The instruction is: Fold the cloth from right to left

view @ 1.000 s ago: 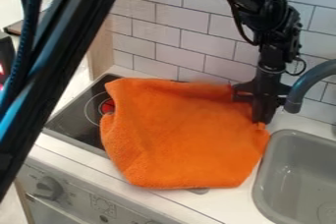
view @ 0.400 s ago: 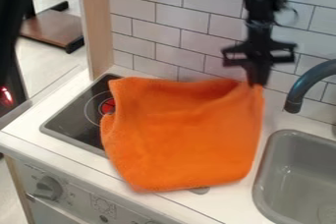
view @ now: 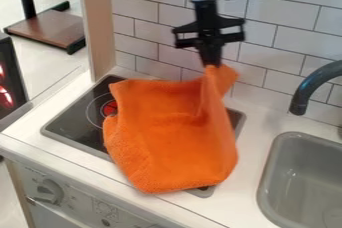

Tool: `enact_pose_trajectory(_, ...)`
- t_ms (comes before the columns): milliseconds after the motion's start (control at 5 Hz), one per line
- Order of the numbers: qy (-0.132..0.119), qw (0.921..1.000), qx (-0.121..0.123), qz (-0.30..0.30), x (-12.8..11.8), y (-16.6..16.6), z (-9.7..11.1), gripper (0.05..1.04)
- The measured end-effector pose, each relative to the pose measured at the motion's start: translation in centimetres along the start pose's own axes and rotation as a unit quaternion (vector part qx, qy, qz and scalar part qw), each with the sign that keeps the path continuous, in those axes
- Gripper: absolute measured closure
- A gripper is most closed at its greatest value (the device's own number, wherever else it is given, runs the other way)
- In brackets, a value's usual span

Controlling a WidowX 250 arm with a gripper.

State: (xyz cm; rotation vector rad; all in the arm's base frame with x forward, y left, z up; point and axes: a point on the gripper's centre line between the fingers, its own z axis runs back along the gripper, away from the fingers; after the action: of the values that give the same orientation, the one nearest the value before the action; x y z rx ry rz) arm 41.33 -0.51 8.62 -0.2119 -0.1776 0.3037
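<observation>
Orange cloth point(view: 167, 147) is draped mostly over hob point(view: 72, 119), its approx. 1 o'clock corner pinched & held up by gripper point(view: 212, 63); sink point(view: 267, 174) is seen at cloth's 4 o'clock.

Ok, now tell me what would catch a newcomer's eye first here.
The bright orange cloth comes first, spread over the dark stovetop beside the gray sink. Next is the black gripper above it, pinching the cloth's upper right part into a raised peak against the tiled wall.
</observation>
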Motion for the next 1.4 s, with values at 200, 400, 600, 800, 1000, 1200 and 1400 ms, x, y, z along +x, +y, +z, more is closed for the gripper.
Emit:
enact_pose_trajectory(200,0.012,0.9999,0.003,0.002,-1.2,2.8,0.3,1.029)
enact_pose_trajectory(400,0.019,0.9998,-0.006,-0.002,-3.8,4.8,0.0,1.029)
enact_pose_trajectory(600,0.032,0.9995,0.002,-0.006,-5.8,6.0,-1.8,1.029)
enact_pose_trajectory(800,0.028,0.9991,0.015,-0.027,-6.2,6.5,-3.1,1.029)
enact_pose_trajectory(1000,0.043,0.9977,0.028,-0.044,-6.5,7.5,-5.4,1.029)
enact_pose_trajectory(1200,0.040,0.9967,0.038,-0.060,-5.7,8.1,-6.2,1.004)
enact_pose_trajectory(1400,0.044,0.9964,0.039,-0.061,-5.5,8.3,-6.0,0.842)
